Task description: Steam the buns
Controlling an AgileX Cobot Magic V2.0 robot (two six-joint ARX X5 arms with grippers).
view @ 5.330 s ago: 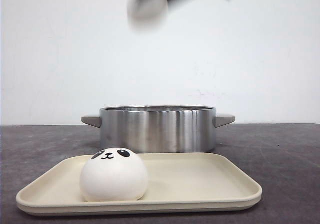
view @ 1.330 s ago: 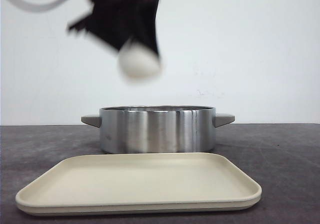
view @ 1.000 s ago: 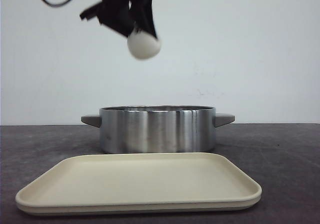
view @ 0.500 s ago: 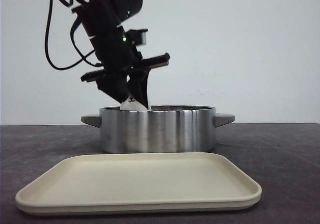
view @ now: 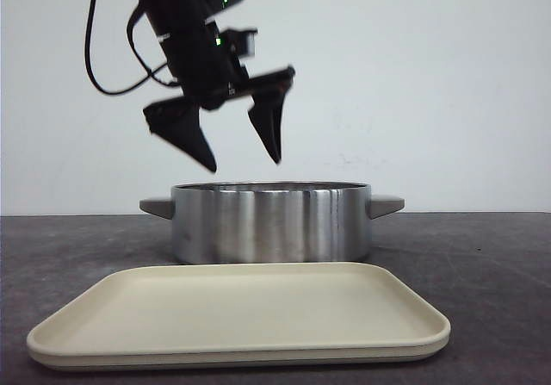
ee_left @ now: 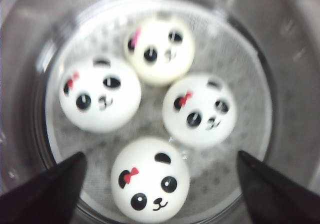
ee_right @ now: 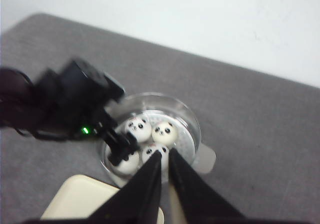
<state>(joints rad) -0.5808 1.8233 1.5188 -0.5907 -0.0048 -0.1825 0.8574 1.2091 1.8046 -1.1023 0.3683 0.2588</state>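
Four white panda buns lie inside the steel pot (view: 271, 221); the pot wall hides them in the front view. The left wrist view shows them from above: one nearest the fingers (ee_left: 150, 179), one (ee_left: 99, 100), one (ee_left: 199, 110) and one (ee_left: 159, 50). My left gripper (view: 244, 163) hangs open and empty just above the pot's rim, its fingertips (ee_left: 75, 164) apart on either side of the nearest bun. My right gripper (ee_right: 165, 154) is high above the table, fingers almost together and empty. The buns (ee_right: 164, 132) and the pot (ee_right: 192, 129) also show there.
A cream tray (view: 241, 316) lies in front of the pot with nothing on it; its corner shows in the right wrist view (ee_right: 85, 199). The pot has a grey handle on each side (view: 386, 204). The left arm (ee_right: 75, 103) reaches over the pot.
The left gripper carried the last bun from high above down into the pot, let it go, opened and has risen a little above the rim.
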